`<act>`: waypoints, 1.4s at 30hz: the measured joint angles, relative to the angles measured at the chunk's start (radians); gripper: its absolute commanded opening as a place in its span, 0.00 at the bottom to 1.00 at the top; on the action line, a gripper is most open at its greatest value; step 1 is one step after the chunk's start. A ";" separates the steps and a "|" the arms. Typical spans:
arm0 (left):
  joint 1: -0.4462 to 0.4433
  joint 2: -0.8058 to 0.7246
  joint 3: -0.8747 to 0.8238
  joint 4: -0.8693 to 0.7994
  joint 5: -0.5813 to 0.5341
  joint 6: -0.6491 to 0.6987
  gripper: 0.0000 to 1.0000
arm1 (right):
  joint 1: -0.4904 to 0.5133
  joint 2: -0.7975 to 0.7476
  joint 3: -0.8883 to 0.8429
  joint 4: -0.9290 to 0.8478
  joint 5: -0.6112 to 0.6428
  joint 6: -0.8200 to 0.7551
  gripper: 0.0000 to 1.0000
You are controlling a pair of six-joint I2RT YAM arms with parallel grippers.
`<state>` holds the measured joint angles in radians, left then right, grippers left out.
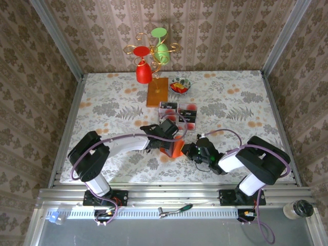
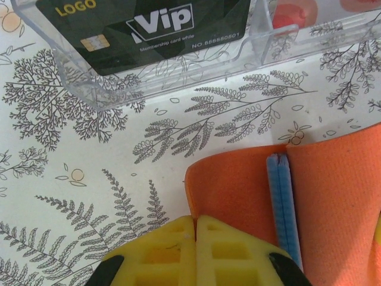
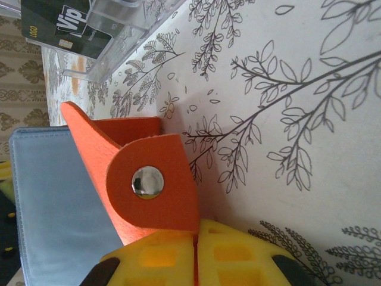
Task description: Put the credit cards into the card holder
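Observation:
The orange card holder (image 1: 175,148) lies open on the floral table between both grippers. My left gripper (image 2: 196,219) is shut on one orange edge of the card holder (image 2: 238,190), next to its blue lining (image 2: 283,202). My right gripper (image 3: 196,237) is at the rounded orange flap (image 3: 161,202), just below the metal snap (image 3: 147,182); grey-blue lining (image 3: 53,202) shows to the left. The credit cards sit in a clear plastic tray (image 1: 179,114): black VIP cards (image 2: 149,27) and pale cards with red blotches (image 1: 190,108). No card is in either gripper.
A wooden stand (image 1: 156,91) with a red glass (image 1: 143,72) and a green glass (image 1: 162,50) is at the back, with a small bowl (image 1: 180,84) of colourful pieces beside it. Patterned walls enclose the table on three sides.

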<state>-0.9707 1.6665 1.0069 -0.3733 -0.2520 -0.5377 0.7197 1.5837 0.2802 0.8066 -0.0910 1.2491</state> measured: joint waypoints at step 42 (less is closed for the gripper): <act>-0.050 0.085 -0.018 0.023 0.043 0.007 0.44 | -0.164 -0.337 0.050 -0.345 -0.100 -0.108 0.43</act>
<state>-1.0206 1.7515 0.9886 -0.3504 -0.2089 -0.5304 0.5552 1.2465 0.3305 0.4618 -0.1909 1.1416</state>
